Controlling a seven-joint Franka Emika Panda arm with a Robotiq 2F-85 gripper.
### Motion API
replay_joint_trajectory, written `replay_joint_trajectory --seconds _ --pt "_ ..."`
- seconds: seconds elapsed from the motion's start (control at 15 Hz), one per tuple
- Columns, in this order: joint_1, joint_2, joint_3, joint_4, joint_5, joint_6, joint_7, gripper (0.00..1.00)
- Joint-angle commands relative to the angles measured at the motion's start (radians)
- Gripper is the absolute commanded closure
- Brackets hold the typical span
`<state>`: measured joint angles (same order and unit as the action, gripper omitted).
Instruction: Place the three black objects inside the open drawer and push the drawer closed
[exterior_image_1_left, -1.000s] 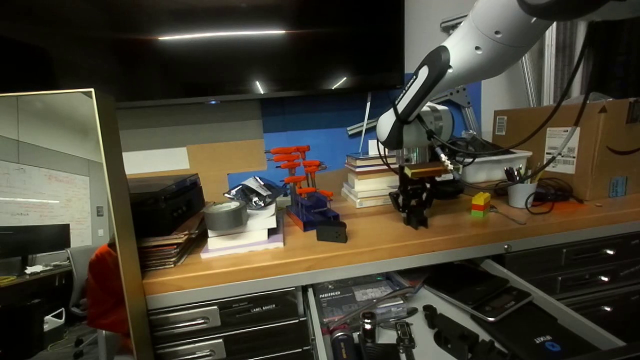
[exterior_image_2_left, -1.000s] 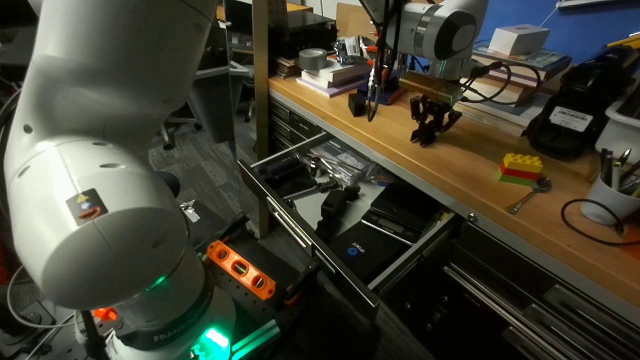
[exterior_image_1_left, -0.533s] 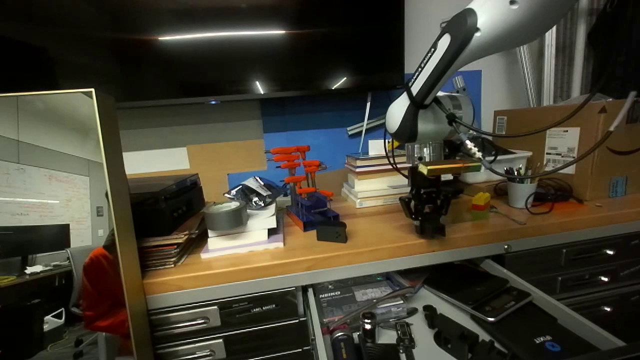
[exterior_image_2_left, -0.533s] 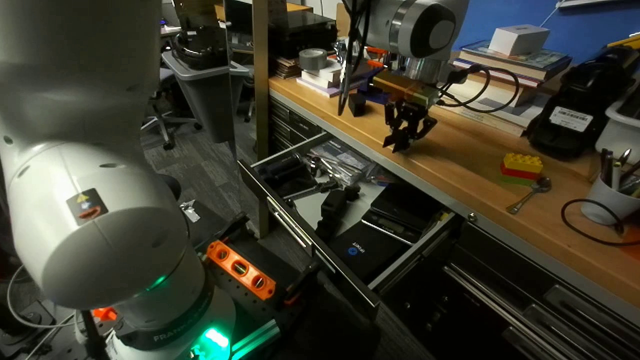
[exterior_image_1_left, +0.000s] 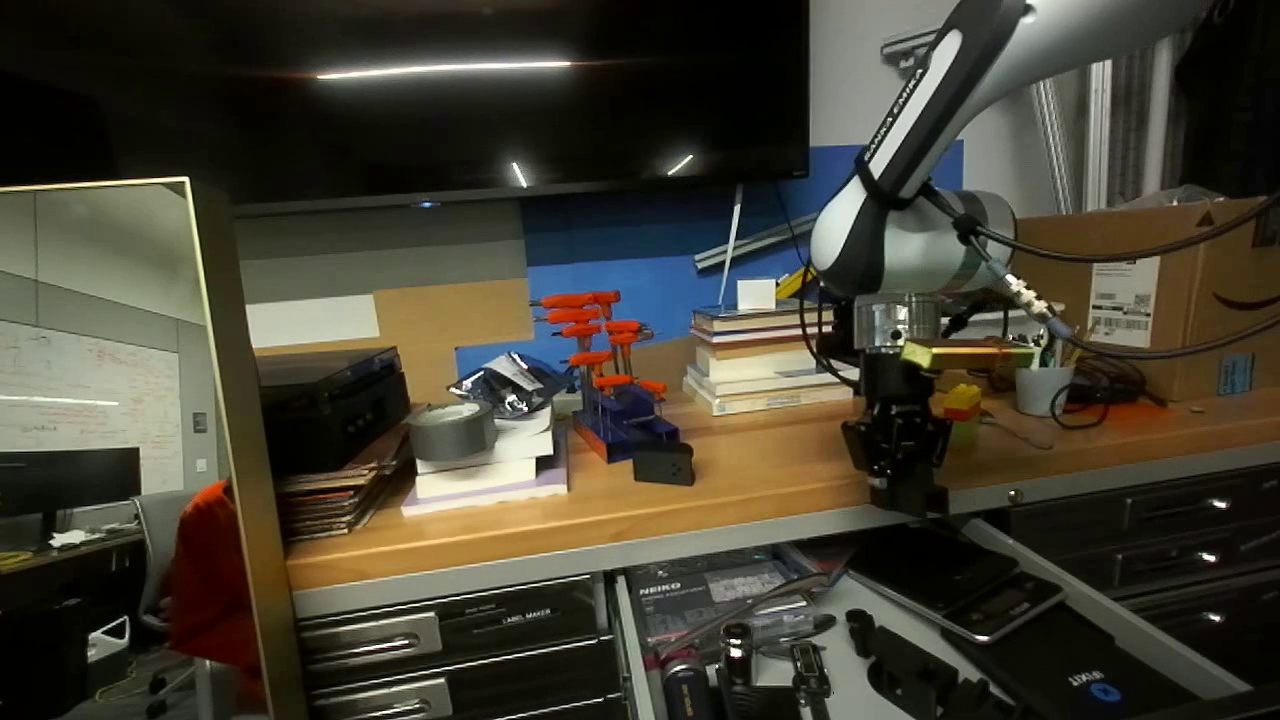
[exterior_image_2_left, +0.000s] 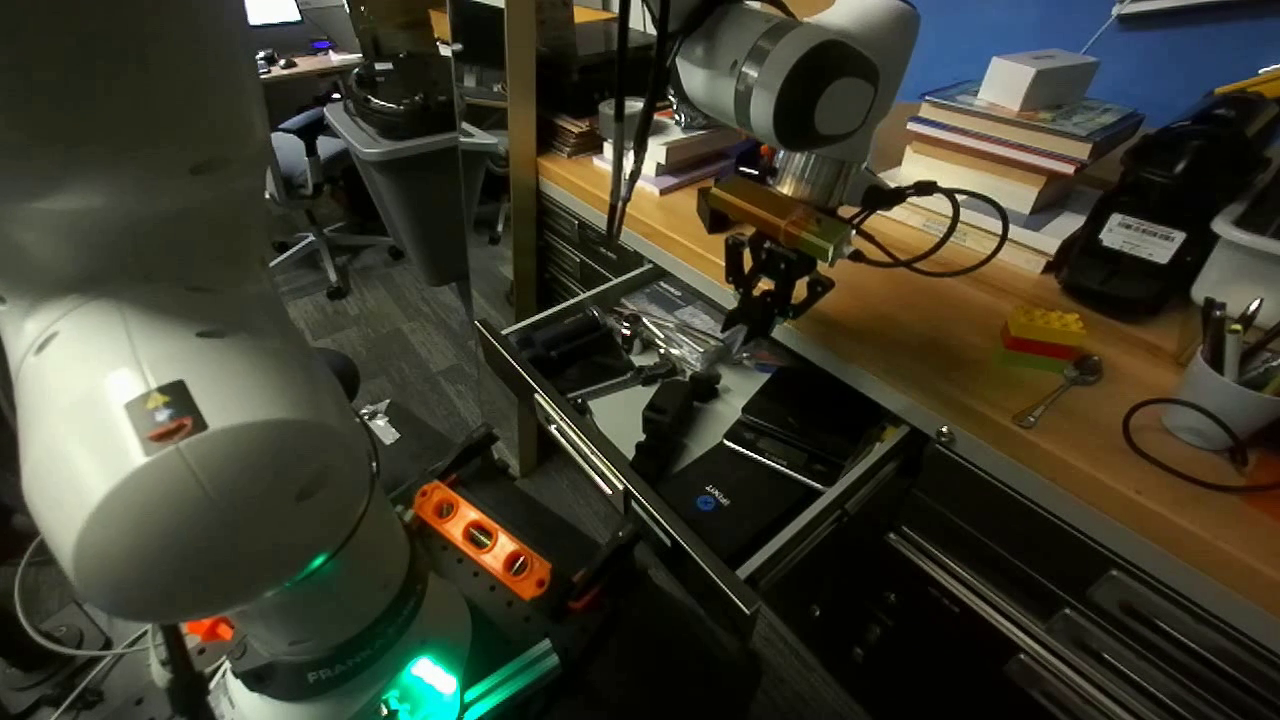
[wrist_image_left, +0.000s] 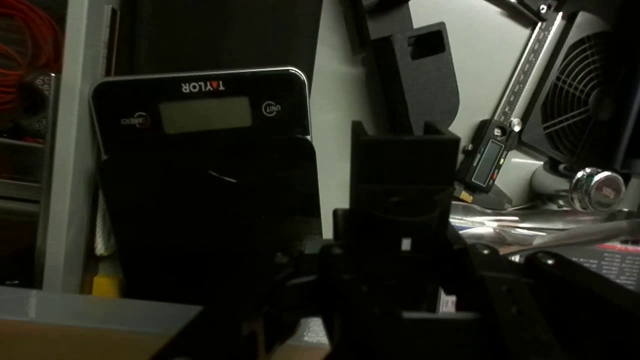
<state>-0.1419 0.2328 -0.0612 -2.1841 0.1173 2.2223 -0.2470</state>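
1. A black holder (wrist_image_left: 425, 82) lies inside the drawer (wrist_image_left: 334, 115); it is possibly one delivered object, but this cannot be confirmed.
2. The jaws hang above the drawer and appear to grip a black piece (wrist_image_left: 405, 162); release is outstanding.
3. A black block (exterior_image_1_left: 663, 464) rests on the worktop (exterior_image_1_left: 760, 460), outside the drawer; transfer is outstanding.
4. The drawer stands open; the closing push is not yet done.

Black fingers (exterior_image_2_left: 760, 312) above the open drawer (exterior_image_2_left: 612, 415), spoon (exterior_image_2_left: 1076, 375) beside toy bricks (exterior_image_2_left: 1042, 335) on the bench (exterior_image_2_left: 920, 310)

Blk block (exterior_image_1_left: 663, 465), gry-sided drawer (exterior_image_1_left: 1105, 611), yel/red/grn bricks (exterior_image_2_left: 1043, 339), org handles (exterior_image_1_left: 598, 299)
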Motion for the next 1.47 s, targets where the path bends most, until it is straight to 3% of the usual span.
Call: replay_joint_trajectory --seconds 0.0,0.33,0.87,1.4 --pt "-0.047 0.016 0.005 -0.016 0.055 0.029 -0.187 0.79" --pt "-0.099 0.099 0.024 0.014 0.110 0.048 -0.381 0.79" --pt "-0.111 0.113 0.108 -0.111 0.252 0.314 -0.486 0.79" --pt "-0.121 0.143 0.189 -0.159 0.339 0.425 -0.547 0.79"
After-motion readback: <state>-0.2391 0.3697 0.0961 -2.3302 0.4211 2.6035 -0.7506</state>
